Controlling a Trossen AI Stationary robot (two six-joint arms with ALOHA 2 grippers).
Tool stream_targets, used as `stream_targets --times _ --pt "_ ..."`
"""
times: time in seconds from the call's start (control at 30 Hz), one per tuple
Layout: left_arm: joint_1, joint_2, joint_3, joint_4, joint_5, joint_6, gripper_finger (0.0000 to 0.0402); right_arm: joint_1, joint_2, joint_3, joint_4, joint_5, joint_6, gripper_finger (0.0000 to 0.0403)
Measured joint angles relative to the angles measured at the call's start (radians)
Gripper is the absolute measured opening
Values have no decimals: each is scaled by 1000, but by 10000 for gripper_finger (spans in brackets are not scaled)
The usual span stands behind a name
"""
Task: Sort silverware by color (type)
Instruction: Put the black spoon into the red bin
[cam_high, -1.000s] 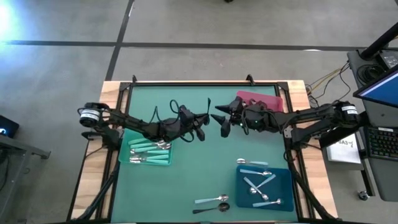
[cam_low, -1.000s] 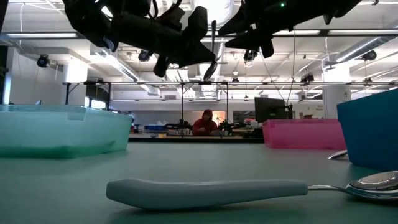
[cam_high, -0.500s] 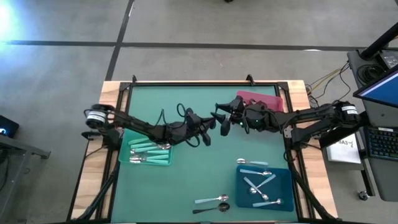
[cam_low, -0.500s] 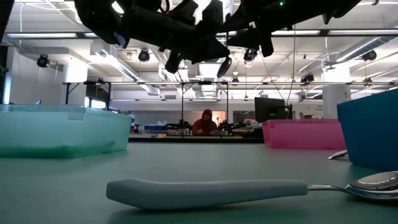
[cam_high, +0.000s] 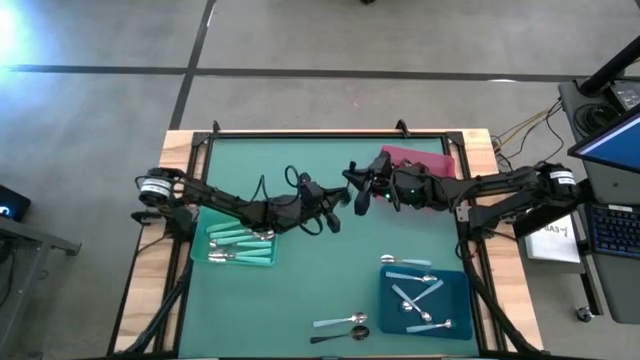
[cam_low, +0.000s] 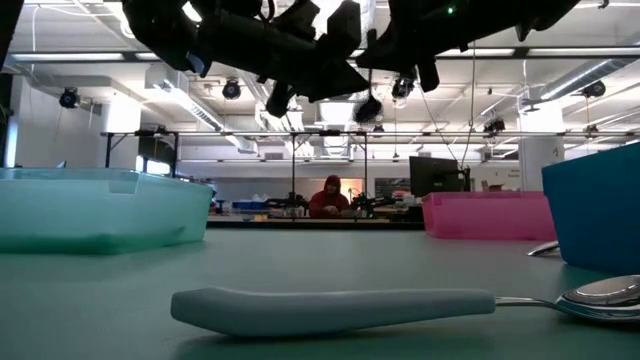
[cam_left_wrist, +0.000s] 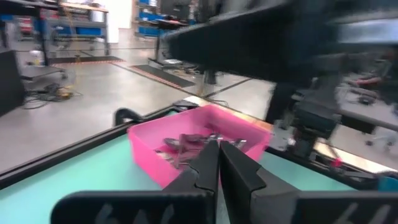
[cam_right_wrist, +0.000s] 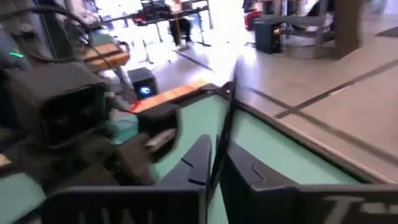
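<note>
Across the whole high view, grey concrete floor (cam_high: 300, 40); in the low view, behind the table, a long lit workshop with a seated person (cam_low: 328, 197). Filling the wooden frame, flat green table surface (cam_high: 330, 280). On it, rectangular teal tray (cam_high: 240, 245) at left with teal-handled spoons, blue tray (cam_high: 425, 300) near right with pale-blue spoons, pink tray (cam_high: 415, 158) far right. Above mid-table, left gripper (cam_high: 330, 215) pressed together, right gripper (cam_high: 356, 190) just beside it, clamped on a thin dark-handled spoon (cam_right_wrist: 227, 124). Near edge: one pale-blue-handled spoon (cam_high: 340, 322), one dark all-metal spoon (cam_high: 338, 337). Hard to make out whether left fingers touch the held spoon.
</note>
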Motion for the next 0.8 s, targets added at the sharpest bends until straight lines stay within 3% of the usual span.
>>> stream_targets --times 0.1,0.23,0.43,0.6,0.7,0.8 --pt "-5 -5 0 5 13 0 3 -21 -1 0 -14 20 -37 8" --pt "-6 -28 0 -8 12 0 2 -69 -21 53 -199 32 -55 8" --pt "-15 -81 0 -100 87 3 1 -126 -35 227 -787 165 -102 8" --pt "-23 -118 0 -223 89 -1 0 -148 -19 354 -1296 293 -9 8" --pt "-26 -124 0 -294 109 -27 0 -157 -16 369 -1491 298 91 8" --pt "-26 -125 0 -347 188 -90 0 -162 -15 330 -1581 293 145 8"
